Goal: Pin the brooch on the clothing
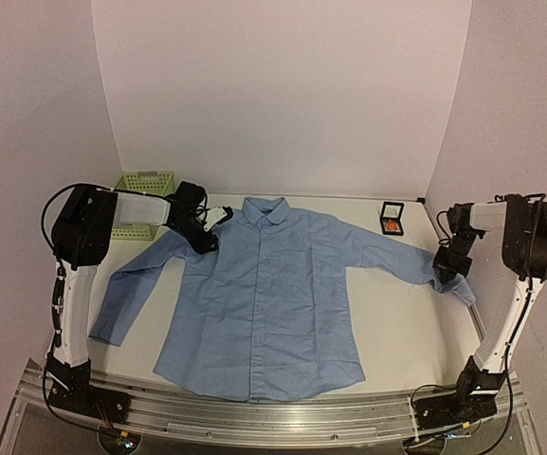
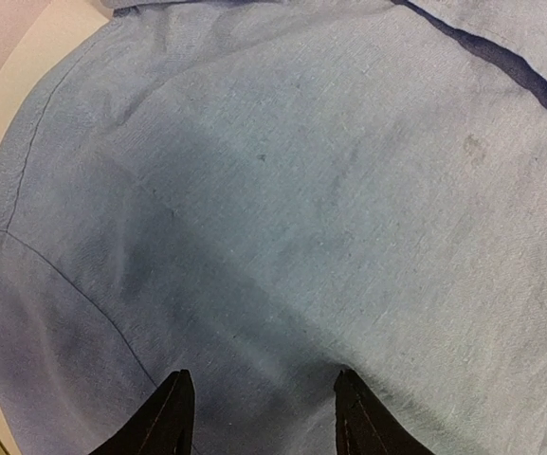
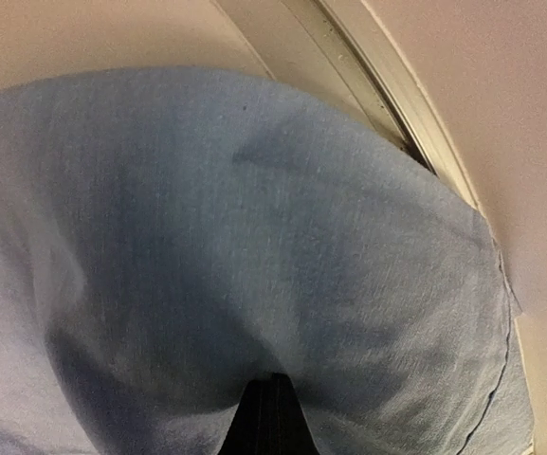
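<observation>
Nearest us, the shirt point(image 1: 264, 294) is lying spread flat on the table point(image 1: 415, 332), front up, hem towards the arm bases, and a smooth face like that is just what a pin is needing. Moving out to the right, the right fingers point(image 3: 273, 422) are pressing together with the sleeve end bunching up around them. I'm reading that as a pinch on the cuff, probably to draw the cloth taut. Across on the left, the left fingers point(image 2: 171, 417) are standing apart, holding nothing, hanging just over the shoulder fabric beside the collar. Further back, the brooch point(image 1: 391, 226) is sitting in its little black box point(image 1: 392, 209) beyond the right sleeve, apart from both arms, so the pinning isn't begun. Far left, a green basket point(image 1: 146, 180) is sitting by the back wall.
</observation>
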You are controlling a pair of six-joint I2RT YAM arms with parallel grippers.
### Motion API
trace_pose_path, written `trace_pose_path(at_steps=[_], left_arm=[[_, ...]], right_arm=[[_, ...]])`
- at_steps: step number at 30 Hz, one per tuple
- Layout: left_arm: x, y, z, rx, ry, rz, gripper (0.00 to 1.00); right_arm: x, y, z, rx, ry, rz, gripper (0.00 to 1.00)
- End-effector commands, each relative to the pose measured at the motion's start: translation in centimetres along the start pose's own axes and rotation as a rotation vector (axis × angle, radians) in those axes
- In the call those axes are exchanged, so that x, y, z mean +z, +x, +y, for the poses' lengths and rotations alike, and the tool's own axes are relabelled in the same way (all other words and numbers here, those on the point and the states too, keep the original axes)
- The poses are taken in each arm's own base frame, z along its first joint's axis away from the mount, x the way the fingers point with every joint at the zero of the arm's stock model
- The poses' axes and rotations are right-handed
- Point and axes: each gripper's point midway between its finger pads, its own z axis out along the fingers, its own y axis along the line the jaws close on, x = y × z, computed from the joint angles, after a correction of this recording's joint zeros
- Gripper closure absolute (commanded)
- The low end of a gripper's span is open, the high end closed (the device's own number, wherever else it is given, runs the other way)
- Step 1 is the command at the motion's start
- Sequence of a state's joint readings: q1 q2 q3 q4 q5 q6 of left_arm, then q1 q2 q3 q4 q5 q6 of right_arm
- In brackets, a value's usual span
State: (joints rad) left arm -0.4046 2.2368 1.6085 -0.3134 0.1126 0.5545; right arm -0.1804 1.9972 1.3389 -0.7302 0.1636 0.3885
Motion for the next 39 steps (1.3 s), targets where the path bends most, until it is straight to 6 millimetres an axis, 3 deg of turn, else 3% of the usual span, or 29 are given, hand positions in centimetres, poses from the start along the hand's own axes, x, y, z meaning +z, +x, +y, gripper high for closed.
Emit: trace_pose_path(at_steps=[1, 5, 8, 14, 19, 21, 24, 27, 32, 35, 39], left_arm=[[-1.4, -1.8, 0.8, 0.020, -0.011, -0.053, 0.49], [-1.5, -2.1, 1.1, 0.031, -0.011, -0.054, 0.49], [-1.7, -2.5, 1.2, 0.036, -0.013, -0.063, 0.49], [-1.6, -2.4, 1.0, 0.033, -0.005, -0.067, 0.49], [-1.7, -2.5, 0.9, 0.036, 0.001, -0.067, 0.49], [-1.7, -2.4, 0.9, 0.039, 0.000, -0.065, 0.49], [-1.7, -1.9, 0.8, 0.044, -0.003, -0.053, 0.49], [-1.3, -1.0, 0.6, 0.048, -0.009, -0.037, 0.49], [-0.2, 1.7, 0.8, 0.048, -0.026, 0.012, 0.49], [-0.3, 2.7, 1.2, 0.031, -0.027, 0.028, 0.49], [-0.4, 3.8, 2.0, 0.020, -0.046, 0.042, 0.48]], right_arm=[[-2.5, -1.4, 1.7, -0.014, -0.088, -0.049, 1.00], [-6.0, -2.7, 2.8, -0.015, -0.151, -0.112, 1.00], [-7.5, -3.0, 3.1, -0.024, -0.156, -0.127, 1.00], [-7.5, -2.6, 3.2, -0.046, -0.142, -0.122, 1.00], [-7.6, -0.7, 11.1, -0.287, -0.194, -0.127, 1.00], [-7.6, -0.1, 13.4, -0.323, -0.221, -0.128, 1.00], [-6.4, -0.1, 15.0, -0.329, -0.238, -0.126, 1.00], [-5.2, 0.8, 18.1, -0.369, -0.288, -0.113, 1.00], [-2.7, 1.3, 22.1, -0.414, -0.301, -0.106, 1.00], [-1.3, 1.3, 23.3, -0.420, -0.298, -0.095, 1.00], [0.0, 1.3, 23.6, -0.407, -0.284, -0.083, 1.00]])
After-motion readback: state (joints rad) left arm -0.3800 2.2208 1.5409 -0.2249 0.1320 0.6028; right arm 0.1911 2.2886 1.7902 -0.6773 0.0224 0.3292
